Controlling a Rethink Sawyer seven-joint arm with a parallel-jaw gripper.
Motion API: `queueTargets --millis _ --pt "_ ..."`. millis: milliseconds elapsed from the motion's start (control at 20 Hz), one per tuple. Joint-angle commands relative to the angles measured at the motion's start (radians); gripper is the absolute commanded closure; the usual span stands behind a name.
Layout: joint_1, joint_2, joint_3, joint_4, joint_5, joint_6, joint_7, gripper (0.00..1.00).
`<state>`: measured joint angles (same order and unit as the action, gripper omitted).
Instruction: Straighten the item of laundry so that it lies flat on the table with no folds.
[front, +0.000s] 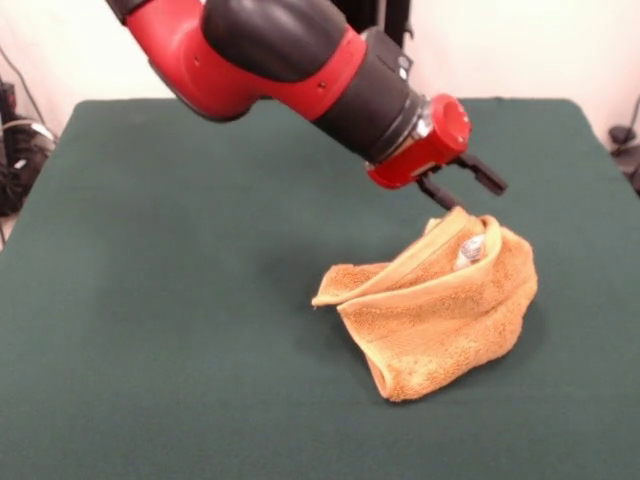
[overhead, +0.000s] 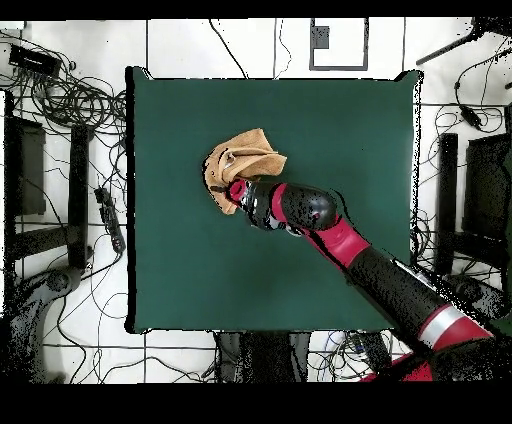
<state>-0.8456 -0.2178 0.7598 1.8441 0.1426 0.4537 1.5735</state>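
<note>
The orange-yellow towel (front: 440, 320) sits right of the middle of the dark green table (front: 180, 300), bunched and tented up with several folds. One woven band runs along its raised upper edge. My gripper (front: 468, 245) is just above the top of the heap. It is open over the raised part of the towel, with the white tag (front: 470, 249) showing among the folds. In the overhead view the towel (overhead: 245, 155) lies in the upper left part of the table (overhead: 330, 130), and the gripper (overhead: 232, 186) is at its lower edge.
The red and black arm (front: 290, 60) crosses above the table's far half. In the overhead view, cables (overhead: 70, 100) and dark stands (overhead: 80, 190) surround the table on the floor.
</note>
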Motion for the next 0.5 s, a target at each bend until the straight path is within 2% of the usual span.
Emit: queueTargets --millis 50,250,500 --pt "0.079 0.077 -0.097 -0.157 -0.025 -0.031 0.067 0.0" --pt "0.119 0.084 -0.166 -0.209 -0.062 -0.007 0.048 0.0" --pt "0.136 0.061 -0.194 -0.224 -0.074 0.028 0.061 0.0"
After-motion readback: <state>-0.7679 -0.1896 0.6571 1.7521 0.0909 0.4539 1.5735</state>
